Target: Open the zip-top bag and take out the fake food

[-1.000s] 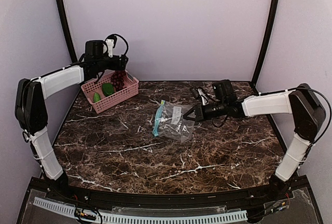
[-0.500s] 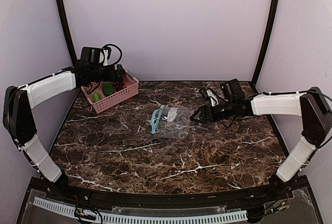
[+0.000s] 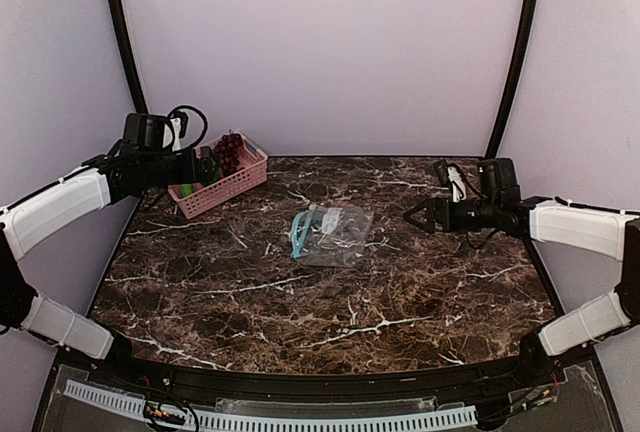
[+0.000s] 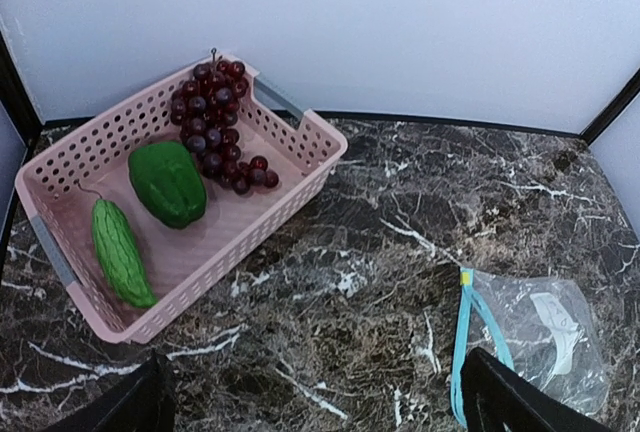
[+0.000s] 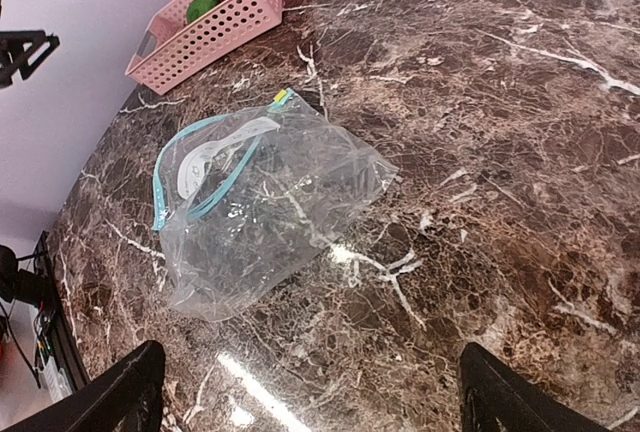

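Note:
The clear zip-top bag [image 3: 331, 235] lies flat on the marble table, teal zip strip [image 5: 186, 178] toward the left, and no food shows inside it. It also shows in the left wrist view [image 4: 535, 337] and the right wrist view [image 5: 268, 210]. The dark red grapes [image 4: 211, 117] and a bright green piece [image 4: 167, 183] lie in the pink basket [image 4: 250, 242]. My left gripper [image 3: 205, 167] is open and empty beside the basket. My right gripper [image 3: 415, 216] is open and empty, to the right of the bag and apart from it.
A second, long green piece [image 4: 118, 253] lies in the basket, which stands at the back left corner [image 3: 228, 184] by the purple wall. Black frame posts rise at both back corners. The table's right edge lies under my right arm.
My right gripper has drawn back to the right, away from the bag, which has settled flat. My left arm has pulled back to the left from above the basket.

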`<state>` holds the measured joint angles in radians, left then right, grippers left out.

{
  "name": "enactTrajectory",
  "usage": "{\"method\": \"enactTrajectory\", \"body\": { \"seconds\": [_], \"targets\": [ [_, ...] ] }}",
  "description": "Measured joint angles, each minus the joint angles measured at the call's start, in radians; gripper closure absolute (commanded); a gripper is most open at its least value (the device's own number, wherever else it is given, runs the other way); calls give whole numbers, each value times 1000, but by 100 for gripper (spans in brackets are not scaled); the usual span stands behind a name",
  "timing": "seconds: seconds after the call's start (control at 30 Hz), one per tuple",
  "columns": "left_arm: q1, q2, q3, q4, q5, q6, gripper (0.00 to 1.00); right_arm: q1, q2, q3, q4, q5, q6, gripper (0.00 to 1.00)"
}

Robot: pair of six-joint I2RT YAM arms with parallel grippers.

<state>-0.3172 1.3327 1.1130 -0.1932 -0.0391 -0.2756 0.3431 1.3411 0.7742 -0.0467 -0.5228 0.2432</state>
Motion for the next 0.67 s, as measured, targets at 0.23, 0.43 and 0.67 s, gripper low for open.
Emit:
{"method": "enactTrajectory", "body": {
  "seconds": [0.23, 0.43, 0.67],
  "targets": [
    [0, -91, -187, -4, 10, -33, 1, -24, -86, -163, 145, 8, 70, 1],
    [0, -146, -317, 8, 13, -69, 1, -24, -89, -264, 243, 7, 133, 1],
    [-5, -154, -388, 46, 16, -114, 1, -24, -93, -294, 294, 7, 158, 1]
  ]
}}
